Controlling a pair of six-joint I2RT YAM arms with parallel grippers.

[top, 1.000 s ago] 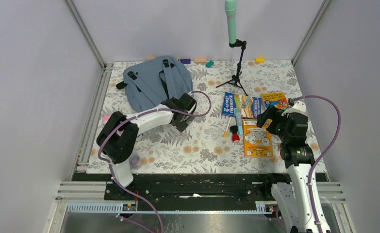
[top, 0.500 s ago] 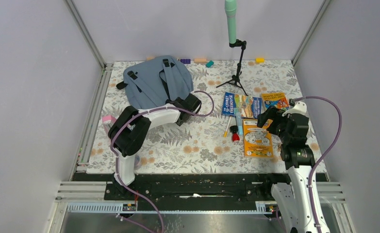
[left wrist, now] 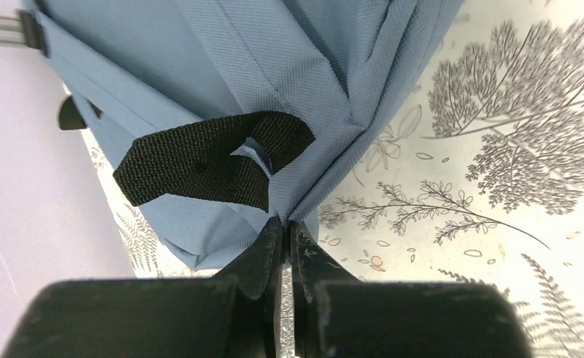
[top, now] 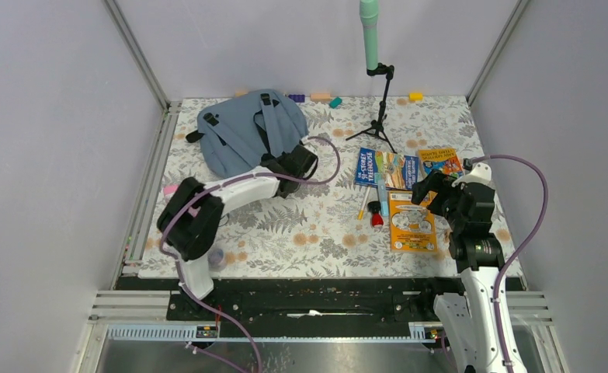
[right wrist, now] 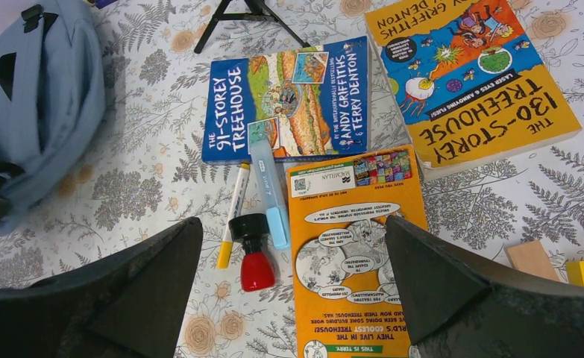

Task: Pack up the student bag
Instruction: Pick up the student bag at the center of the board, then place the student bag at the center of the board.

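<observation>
We find the student bag (top: 238, 128) flat at the far left of the table (top: 316, 233), straps up; its inside is hidden from us. The left gripper (left wrist: 286, 224) is pinched tight on a fold of the bag's near edge. The right gripper (right wrist: 290, 224) hangs spread wide, holding nothing, above books reading "91-Storey Treehouse" (right wrist: 285, 97) and "The 130-Storey Treehouse" (right wrist: 471, 74). We cannot read the small print on a third orange cover (right wrist: 352, 253).

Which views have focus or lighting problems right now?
Left wrist: student bag weave sharp, left claw housing a dark soft blur. Right wrist: blue book title crisp, right claw dark and soft-edged. Top external: even light on the table, faint shadows, no glare.
</observation>
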